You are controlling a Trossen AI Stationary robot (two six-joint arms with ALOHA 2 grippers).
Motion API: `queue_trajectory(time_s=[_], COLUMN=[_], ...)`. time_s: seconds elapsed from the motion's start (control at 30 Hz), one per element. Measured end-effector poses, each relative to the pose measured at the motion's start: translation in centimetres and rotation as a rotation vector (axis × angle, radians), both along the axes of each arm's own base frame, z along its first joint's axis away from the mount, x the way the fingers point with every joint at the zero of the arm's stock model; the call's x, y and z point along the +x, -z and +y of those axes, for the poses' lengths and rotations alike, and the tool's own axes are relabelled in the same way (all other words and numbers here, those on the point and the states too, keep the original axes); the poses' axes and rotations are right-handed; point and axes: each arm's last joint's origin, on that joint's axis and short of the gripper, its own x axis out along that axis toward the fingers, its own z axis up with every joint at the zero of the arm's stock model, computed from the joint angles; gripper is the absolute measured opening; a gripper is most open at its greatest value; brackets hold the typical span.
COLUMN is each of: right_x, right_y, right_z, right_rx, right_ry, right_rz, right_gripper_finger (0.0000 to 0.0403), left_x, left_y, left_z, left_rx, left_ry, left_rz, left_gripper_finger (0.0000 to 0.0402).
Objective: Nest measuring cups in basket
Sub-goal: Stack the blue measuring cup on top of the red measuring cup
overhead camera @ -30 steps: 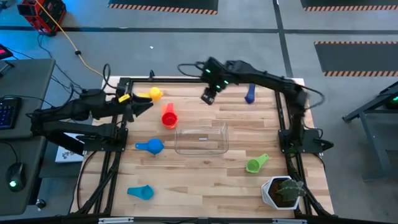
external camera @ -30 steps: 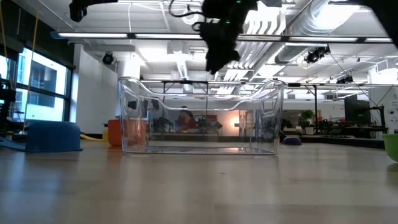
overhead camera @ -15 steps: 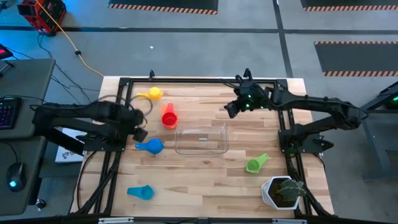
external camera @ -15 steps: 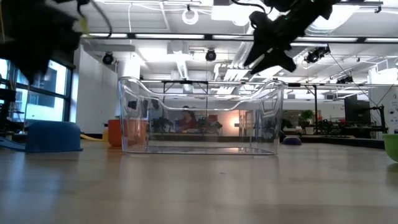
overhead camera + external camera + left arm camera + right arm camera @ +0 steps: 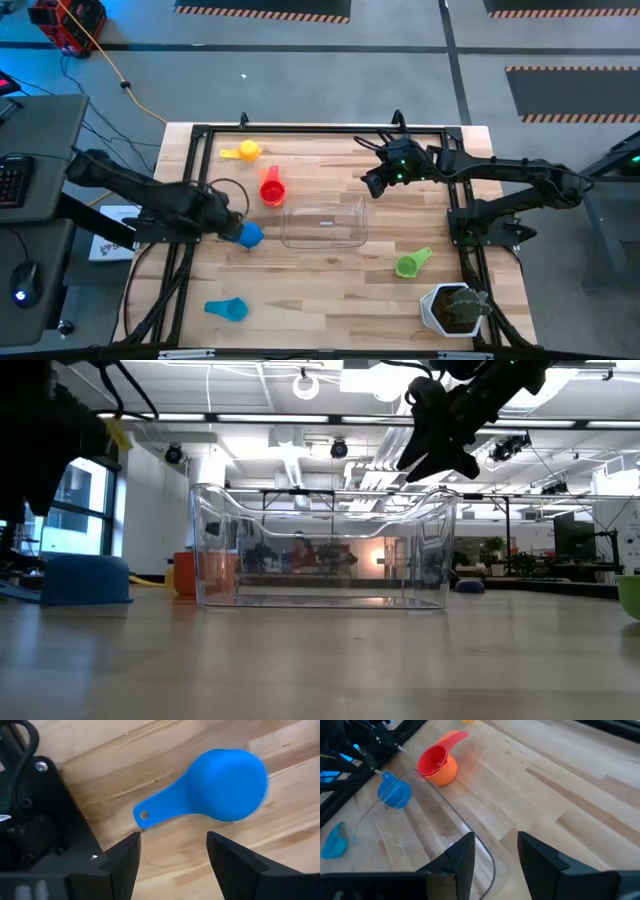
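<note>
The clear basket [image 5: 325, 222] stands mid-table. A blue cup [image 5: 225, 785] lies mouth down left of it, handle [image 5: 150, 812] toward the left edge. My left gripper [image 5: 172, 855] hangs open just above it, pointing down [image 5: 228, 222]. A red cup sits inside an orange one [image 5: 437, 762] beyond the basket's far left corner. A yellow cup [image 5: 243, 152] lies far left, a light blue one [image 5: 225, 309] near left, a green one [image 5: 412, 263] near right. My right gripper [image 5: 372, 183] hovers open above the basket's far right corner [image 5: 435, 445]. A dark blue dome [image 5: 468, 587] shows behind the basket.
A white pot with a green plant [image 5: 455, 308] stands at the near right corner. Dark frame rails [image 5: 190, 180] run along the table's left and right sides. Bare wood lies between the basket and the near edge.
My left gripper has swung from beside the yellow cup toward the near edge, sunk and tipped to point straight down over the blue cup. My right gripper has drawn back toward the table's right edge and lowered a little, then kept still. No cup has moved.
</note>
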Motion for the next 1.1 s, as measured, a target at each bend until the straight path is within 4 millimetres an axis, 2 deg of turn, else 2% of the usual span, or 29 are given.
queue_trajectory(time_s=[0.2,0.33,0.4,0.5,0.63,0.7,1.1], right_x=[0.0,0.0,0.0,0.0,0.0,0.0,0.0], right_y=[0.0,0.0,0.0,0.0,0.0,0.0,0.0], right_z=[0.0,-0.1,-0.1,-0.1,-0.1,-0.1,-0.1], right_rx=[-0.012,-0.025,-0.025,-0.025,-0.021,-0.024,-0.013], right_ry=[-0.010,0.002,0.003,0.003,0.010,0.013,0.029], right_rz=[0.005,0.010,0.010,0.011,0.010,0.009,0.007], right_gripper_finger=[0.0138,0.0138,0.0138,0.0138,0.0138,0.0138,0.0138], left_x=[1.2,2.0,2.3,2.7,2.9,3.1,3.4], left_y=[1.8,3.1,3.6,4.4,5.6,5.9,7.5], left_z=[-1.4,-1.6,-1.6,-1.5,-1.6,-1.6,-2.4], left_rx=[0.071,0.158,0.205,0.259,0.287,0.303,0.358], left_ry=[0.176,0.236,0.242,0.218,0.198,0.188,0.223], left_rz=[0.130,0.206,0.242,0.283,0.342,0.349,0.442], left_gripper_finger=[0.0218,0.0214,0.0200,0.0152,0.0045,0.0012,0.0001])
